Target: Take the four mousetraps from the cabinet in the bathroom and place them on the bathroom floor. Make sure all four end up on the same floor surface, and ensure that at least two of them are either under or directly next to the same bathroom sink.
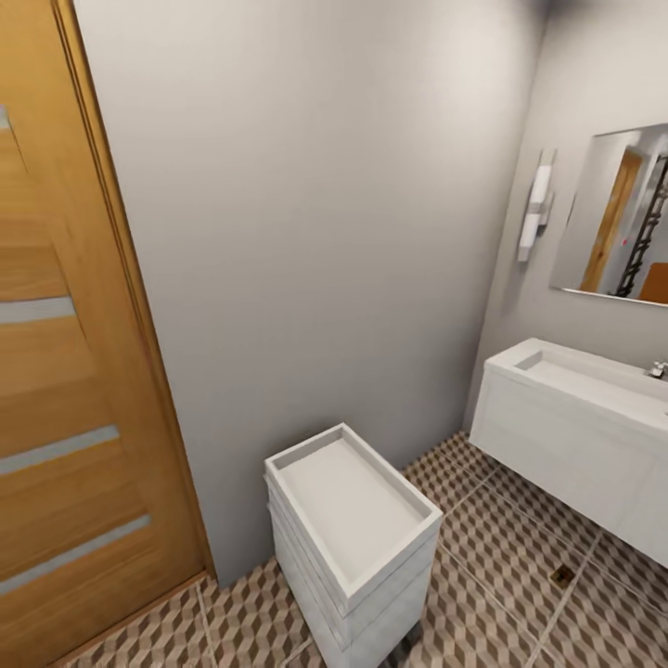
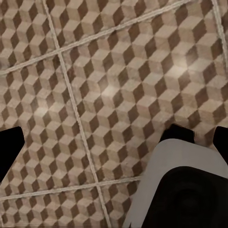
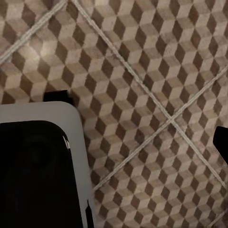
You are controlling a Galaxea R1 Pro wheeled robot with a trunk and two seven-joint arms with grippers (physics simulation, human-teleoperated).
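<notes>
The bathroom floor [image 1: 520, 547] of brown, beige and white cube tiles runs along the bottom of the head view. The white sink [image 1: 594, 380] with its chrome tap [image 1: 657, 369] tops a boxy white vanity at the right. A tiny brown rectangle [image 1: 561, 575] lies on the tiles in front of the vanity, too small to tell whether it is a mousetrap. The cabinet is in view. My left gripper [image 2: 114, 147] hangs open over bare tiles [image 2: 109, 76]. My right gripper [image 3: 114, 147] also looks open above the tiles [image 3: 156, 71], with one dark fingertip [image 3: 221, 142] at the picture's edge.
A wooden door [image 1: 65, 371] fills the left. A white drawer unit [image 1: 353, 538] with a tray-like top stands against the grey wall [image 1: 325, 232]. A mirror [image 1: 617, 218] and a wall lamp [image 1: 536, 209] hang above the sink. My own base [image 2: 180, 190] shows in the left wrist view.
</notes>
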